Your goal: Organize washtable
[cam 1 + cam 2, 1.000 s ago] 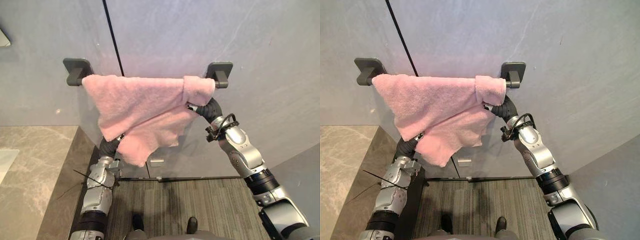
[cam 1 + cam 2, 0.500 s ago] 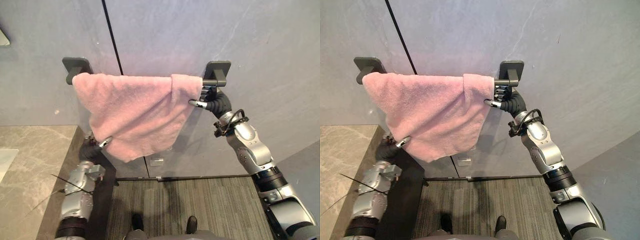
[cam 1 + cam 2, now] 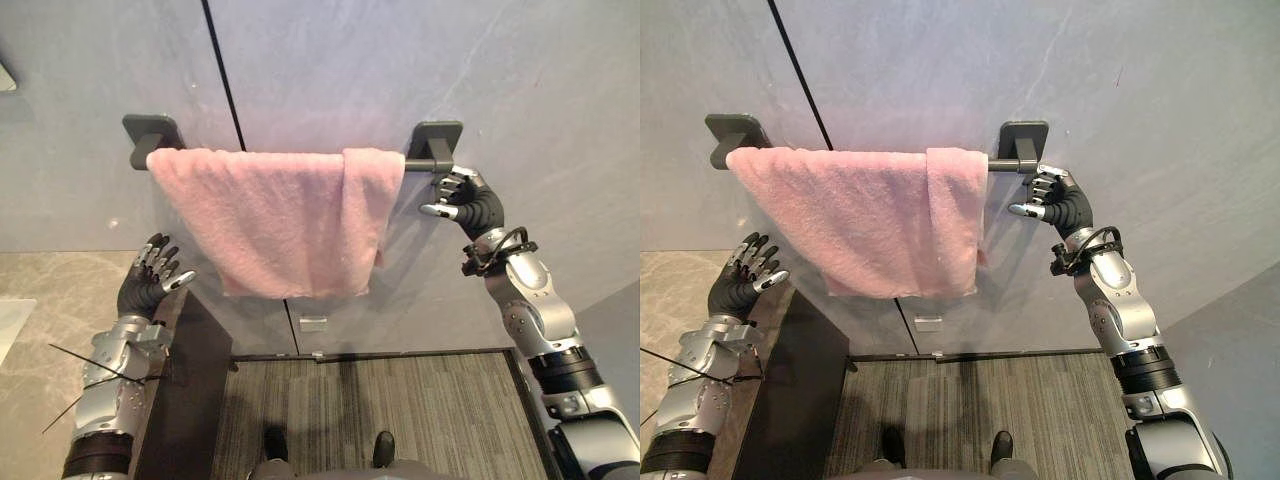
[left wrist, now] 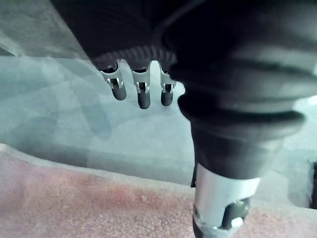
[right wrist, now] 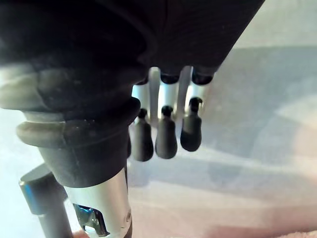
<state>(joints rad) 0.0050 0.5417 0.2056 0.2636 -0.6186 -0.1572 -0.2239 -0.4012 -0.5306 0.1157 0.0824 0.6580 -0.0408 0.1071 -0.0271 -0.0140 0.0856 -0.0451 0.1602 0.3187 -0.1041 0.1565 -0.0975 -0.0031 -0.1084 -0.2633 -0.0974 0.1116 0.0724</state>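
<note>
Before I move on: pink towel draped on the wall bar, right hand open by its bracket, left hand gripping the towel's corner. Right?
No: the left hand is open, apart from the pink towel, per the left eye view. The rest holds.

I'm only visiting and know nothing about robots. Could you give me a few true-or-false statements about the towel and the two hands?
1. The pink towel hangs over the dark rail. True.
2. The left hand grips the towel's lower edge. False: it is open, apart from the towel, holding nothing.
3. The right hand is just below the rail's right bracket. True.
4. The towel covers the rail from bracket to bracket. False: bare rail shows at the right end.
</note>
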